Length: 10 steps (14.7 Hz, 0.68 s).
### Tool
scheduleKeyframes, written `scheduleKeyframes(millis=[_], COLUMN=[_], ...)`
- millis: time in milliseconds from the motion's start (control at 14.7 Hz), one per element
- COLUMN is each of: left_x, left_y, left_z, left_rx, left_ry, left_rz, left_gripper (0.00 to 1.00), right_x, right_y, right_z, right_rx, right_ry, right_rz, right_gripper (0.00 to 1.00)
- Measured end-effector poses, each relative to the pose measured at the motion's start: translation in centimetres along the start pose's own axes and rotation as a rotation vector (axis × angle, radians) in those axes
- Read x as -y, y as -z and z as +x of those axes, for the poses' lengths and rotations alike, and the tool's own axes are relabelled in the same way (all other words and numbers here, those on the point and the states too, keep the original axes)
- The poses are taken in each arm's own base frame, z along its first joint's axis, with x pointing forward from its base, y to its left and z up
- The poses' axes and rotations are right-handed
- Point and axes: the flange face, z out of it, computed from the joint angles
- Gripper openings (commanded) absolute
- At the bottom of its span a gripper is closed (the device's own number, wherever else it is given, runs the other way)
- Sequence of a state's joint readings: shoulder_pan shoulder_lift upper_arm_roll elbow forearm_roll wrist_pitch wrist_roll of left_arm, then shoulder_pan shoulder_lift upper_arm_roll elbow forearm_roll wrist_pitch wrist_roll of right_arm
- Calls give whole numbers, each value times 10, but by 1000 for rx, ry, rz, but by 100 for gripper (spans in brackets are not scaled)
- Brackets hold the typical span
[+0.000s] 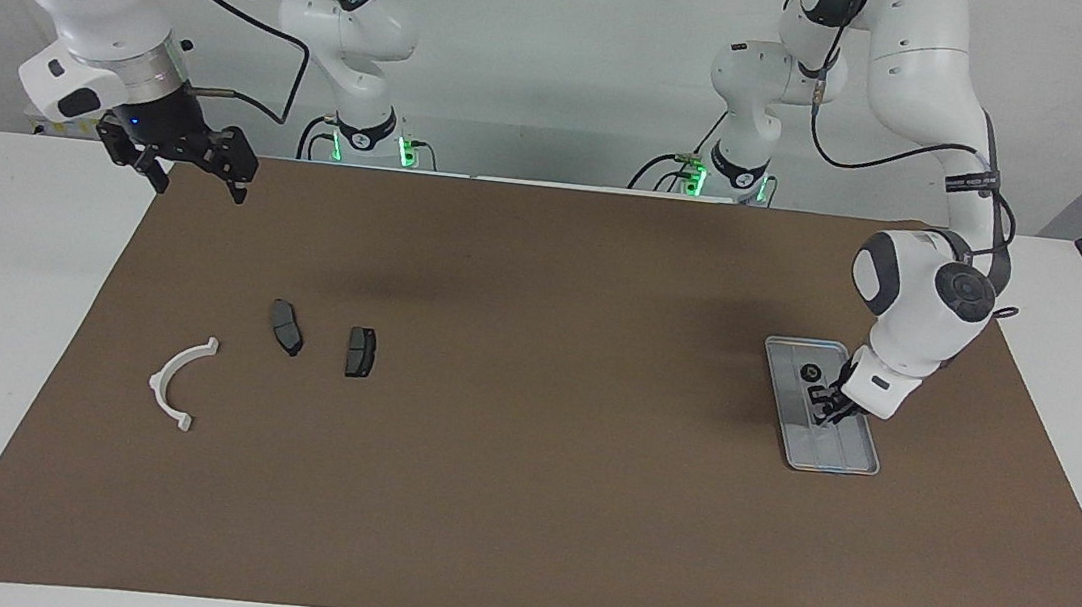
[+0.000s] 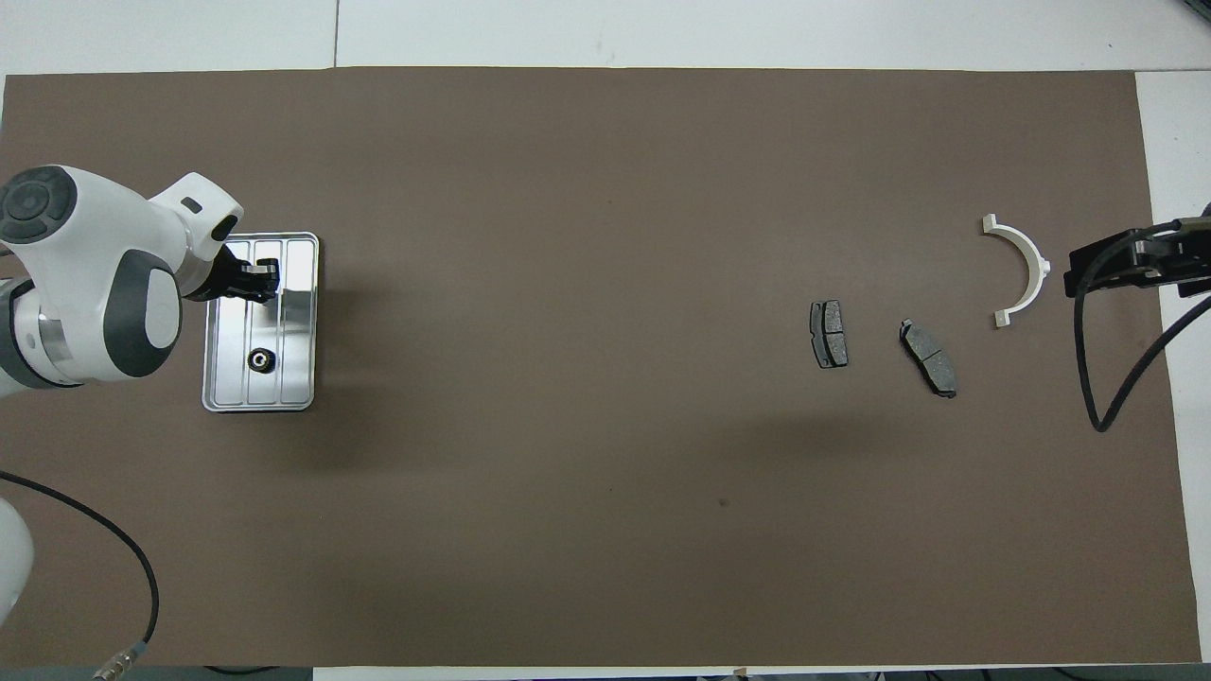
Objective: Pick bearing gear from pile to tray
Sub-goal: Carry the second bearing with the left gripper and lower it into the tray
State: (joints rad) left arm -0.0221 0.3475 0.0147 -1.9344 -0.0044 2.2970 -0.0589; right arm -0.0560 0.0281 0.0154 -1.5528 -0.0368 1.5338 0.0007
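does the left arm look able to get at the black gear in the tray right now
Probably not yet: the left gripper hangs over the tray but still holds a part, though the black gear lies uncovered on the tray floor, and nothing stands between them.

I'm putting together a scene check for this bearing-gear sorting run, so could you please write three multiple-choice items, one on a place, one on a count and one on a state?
1. Where does the small black bearing gear lie?
A. in the tray
B. beside the white curved bracket
C. on the bare mat

2. How many dark grey plates lie on the mat?
A. one
B. two
C. four

3. What is the left gripper over?
A. the bracket
B. the plates
C. the tray

Answers: 1 A, the gear sits on the tray's ribbed floor. 2 B, one plate and another lie side by side, apart. 3 C, the facing view shows it low above the tray; the right gripper waits, open.
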Motion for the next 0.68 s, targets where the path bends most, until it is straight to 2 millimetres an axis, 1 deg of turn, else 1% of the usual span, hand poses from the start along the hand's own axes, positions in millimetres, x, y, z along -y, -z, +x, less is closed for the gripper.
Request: scheduleKeyframes(millis=[136, 273, 341, 409, 478, 546, 682], left_x=[0, 0, 0, 0, 0, 0, 0], left_y=[-6, -8, -8, -8, -8, -8, -9], left_z=[-4, -5, -5, -5, -5, -5, -5], left_rx=[3, 4, 4, 4, 4, 4, 5], left_ry=[-1, -1, -1, -1, -1, -1, -1], left_rz=[0, 0, 0, 0, 0, 0, 0], left_gripper=[0, 0, 17, 43, 75, 100, 100], right_x=[0, 0, 0, 0, 0, 0, 0], right_y=[0, 0, 0, 0, 0, 0, 0], right_z=[0, 0, 0, -1, -1, -1, -1], right_rx=[-1, 0, 0, 0, 0, 0, 0], right_ry=[0, 0, 0, 0, 0, 0, 0], right_rz=[0, 0, 0, 0, 0, 0, 0], right_gripper=[98, 98, 98, 98, 98, 98, 98])
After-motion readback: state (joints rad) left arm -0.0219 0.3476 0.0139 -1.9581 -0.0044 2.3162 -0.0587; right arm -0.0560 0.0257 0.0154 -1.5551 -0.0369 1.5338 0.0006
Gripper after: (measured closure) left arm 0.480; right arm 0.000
